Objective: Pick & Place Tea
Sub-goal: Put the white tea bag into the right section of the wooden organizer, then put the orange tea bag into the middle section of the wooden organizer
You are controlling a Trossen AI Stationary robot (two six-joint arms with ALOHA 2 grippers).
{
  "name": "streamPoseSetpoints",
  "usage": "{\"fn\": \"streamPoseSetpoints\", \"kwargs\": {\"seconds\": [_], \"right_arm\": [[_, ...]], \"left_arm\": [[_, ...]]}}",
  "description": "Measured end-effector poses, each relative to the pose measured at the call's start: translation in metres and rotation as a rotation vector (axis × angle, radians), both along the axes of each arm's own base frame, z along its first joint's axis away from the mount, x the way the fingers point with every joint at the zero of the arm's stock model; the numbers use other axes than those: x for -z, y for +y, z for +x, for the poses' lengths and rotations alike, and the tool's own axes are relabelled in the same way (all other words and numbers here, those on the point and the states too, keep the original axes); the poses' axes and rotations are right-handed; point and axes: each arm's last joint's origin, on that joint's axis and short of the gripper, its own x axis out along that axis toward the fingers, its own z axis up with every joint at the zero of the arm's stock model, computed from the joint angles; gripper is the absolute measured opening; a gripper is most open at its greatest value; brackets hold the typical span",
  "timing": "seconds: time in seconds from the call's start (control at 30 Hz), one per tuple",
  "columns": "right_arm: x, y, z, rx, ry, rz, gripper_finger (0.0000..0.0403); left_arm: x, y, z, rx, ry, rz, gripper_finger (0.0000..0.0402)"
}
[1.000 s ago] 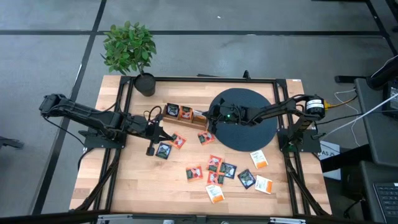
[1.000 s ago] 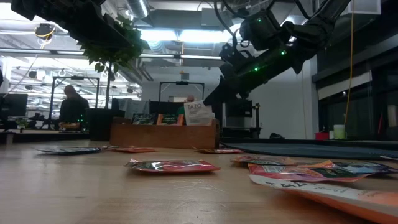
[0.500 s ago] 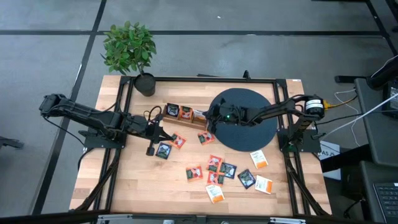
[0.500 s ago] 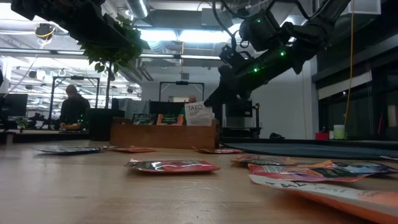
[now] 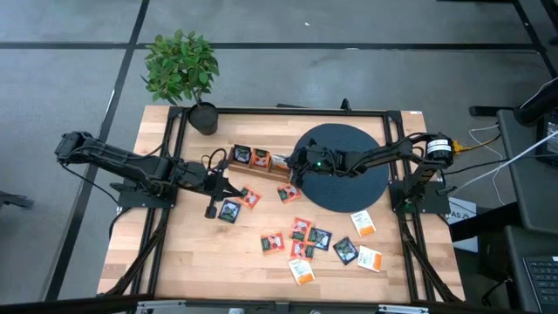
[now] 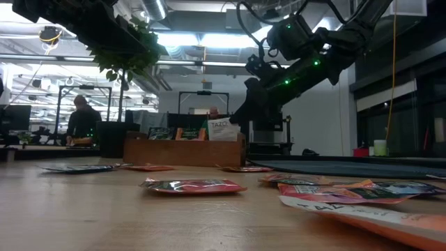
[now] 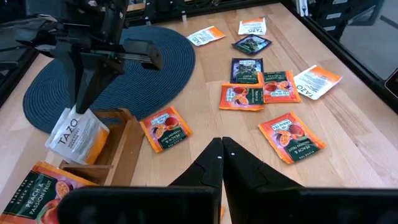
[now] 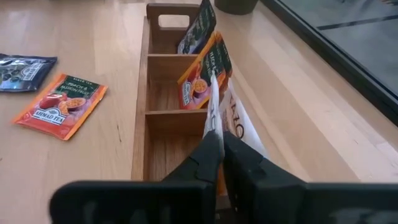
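Three compartments divide the long wooden tray [image 5: 261,169], which lies on the table [image 5: 192,253] far of centre, and each holds one tea sachet on edge. The left one has a dark green sachet [image 5: 241,154], the middle one a red-orange sachet [image 5: 260,158], and the right one a white sachet [image 5: 279,162].

The right tool [image 5: 294,167] sits at the top edge of that white sachet, reaching in over the black round mat [image 5: 349,187]. Whether it is gripping the sachet or has let go cannot be told. The left tool [image 5: 228,187] hangs clenched and empty just near of the tray, above a loose dark sachet [image 5: 228,210].

About eleven more flat square sachets lie scattered on the table. Two are red-orange ones [image 5: 250,198] close to the tray. The rest form a mixed cluster [image 5: 319,236] nearer and to the right.

Only the right wrist view looks down the tray's length, showing bare wooden floors beside each standing sachet and a handle slot in the far end wall. The left wrist and low views give the white sachet's lettering, TAZO. The low view shows the three sachets poking above the tray's side wall.

The table is pale wood planks in a black frame, with a potted green plant [image 5: 181,68] at its far left corner, on a grey floor. Beyond, the low view shows a lit workshop with a person [image 6: 82,120] at a bench.
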Motion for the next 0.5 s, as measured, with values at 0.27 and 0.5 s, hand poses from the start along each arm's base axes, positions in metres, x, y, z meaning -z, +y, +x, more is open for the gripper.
{"fn": "streamPoseSetpoints", "kwargs": {"seconds": [0.27,0.5], "right_arm": [[-0.0005,0.0,0.0003,0.001,-0.006,0.0,0.0056],[-0.0038,-0.0012,0.0026,-0.008,-0.003,-0.037,0.0083]], "left_arm": [[0.0,0.0,0.0,0.0,0.0,0.0,0.0009],[0.0,0.0,0.0,0.0,0.0,0.0,0.0003]]}}
